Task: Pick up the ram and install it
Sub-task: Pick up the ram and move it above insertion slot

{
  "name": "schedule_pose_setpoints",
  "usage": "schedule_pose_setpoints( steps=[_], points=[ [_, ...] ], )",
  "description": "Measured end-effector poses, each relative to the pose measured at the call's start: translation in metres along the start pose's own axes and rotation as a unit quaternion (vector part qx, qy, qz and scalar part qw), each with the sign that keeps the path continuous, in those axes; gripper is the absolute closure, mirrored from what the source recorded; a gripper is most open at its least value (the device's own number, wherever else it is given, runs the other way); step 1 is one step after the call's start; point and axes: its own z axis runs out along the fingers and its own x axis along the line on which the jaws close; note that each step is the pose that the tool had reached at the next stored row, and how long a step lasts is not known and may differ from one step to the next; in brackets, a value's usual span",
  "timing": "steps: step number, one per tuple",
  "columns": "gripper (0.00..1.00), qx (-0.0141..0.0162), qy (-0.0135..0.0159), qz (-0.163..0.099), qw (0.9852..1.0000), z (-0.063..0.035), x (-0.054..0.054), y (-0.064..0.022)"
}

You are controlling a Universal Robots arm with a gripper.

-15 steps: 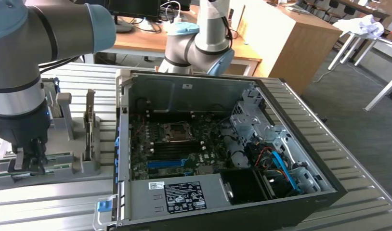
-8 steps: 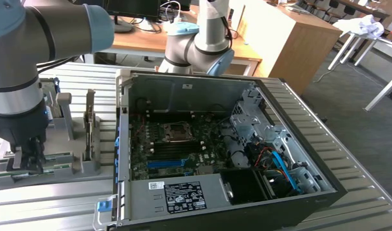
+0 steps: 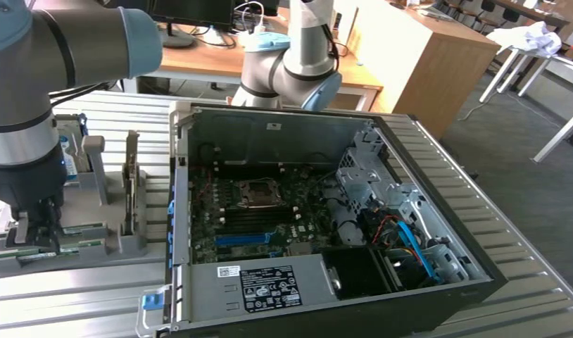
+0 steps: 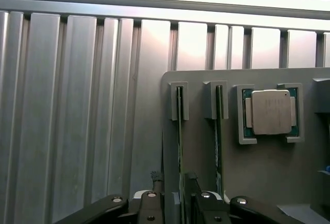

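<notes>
Beside the open black metal computer case [image 3: 267, 137], on the ribbed aluminium table [image 4: 77, 105], a flat grey plastic holder [image 4: 201, 157] keeps the ram [image 4: 179, 136], a thin green board standing on edge in a narrow slot. The black metal gripper [image 4: 181, 203] has its jaws only slightly open, one on each side of that stick; whether they touch it is hard to make out, and they hide its near end. A second thin stick [image 4: 218, 141] and a square silver processor [image 4: 269, 112] sit alongside.

ribbed matt metal table [image 4: 77, 105], smooth grey plastic holder [image 4: 268, 172].
</notes>
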Motion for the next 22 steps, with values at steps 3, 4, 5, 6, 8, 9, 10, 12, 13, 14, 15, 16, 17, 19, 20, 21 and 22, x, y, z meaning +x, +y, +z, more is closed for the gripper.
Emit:
schedule_pose_setpoints(
  steps=[3, 4, 5, 6, 8, 9, 10, 12, 13, 14, 15, 16, 17, 19, 20, 21, 22],
  points=[
    [0.7, 0.0, 0.0006, 0.0, 1.0, 0.0015, -0.003, 0.0024],
    [0.7, 0.0, 0.0008, 0.0, 1.0, 0.0021, -0.004, 0.0028],
    [0.7, 0.0, 0.001, 0.0, 1.0, 0.0029, -0.005, 0.0032],
    [0.7, 0.0, 0.0012, 0.0, 1.0, 0.0036, -0.005, 0.0033],
    [0.7, 0.0, 0.0018, 0.0, 1.0, 0.0054, -0.006, 0.0032],
    [0.7, -0.0001, 0.0021, 0.0, 1.0, 0.0063, -0.006, 0.0032],
    [0.7, -0.0001, 0.0023, 0.0, 1.0, 0.0072, -0.006, 0.0032],
    [0.7, -0.0001, 0.0028, 0.0, 1.0, 0.009, -0.006, 0.0032],
    [0.7, -0.0001, 0.003, 0.0, 1.0, 0.0099, -0.006, 0.0032],
    [0.7, -0.0001, 0.0032, 0.0, 1.0, 0.0109, -0.006, 0.0032],
    [0.7, -0.0001, 0.0034, 0.0, 1.0, 0.0117, -0.006, 0.0031],
    [0.7, -0.0001, 0.0035, 0.0, 1.0, 0.0126, -0.006, 0.0031],
    [0.7, -0.0001, 0.0035, 0.0, 1.0, 0.0135, -0.006, 0.0031],
    [0.7, -0.0001, 0.0037, 0.0, 1.0, 0.0151, -0.006, 0.003],
    [0.7, -0.0001, 0.0038, 0.0, 1.0, 0.0161, -0.006, 0.003],
    [0.7, -0.0001, 0.0038, 0.0, 1.0, 0.0169, -0.006, 0.0029],
    [0.7, -0.0001, 0.0038, 0.0, 1.0, 0.0177, -0.006, 0.0029]
  ],
)
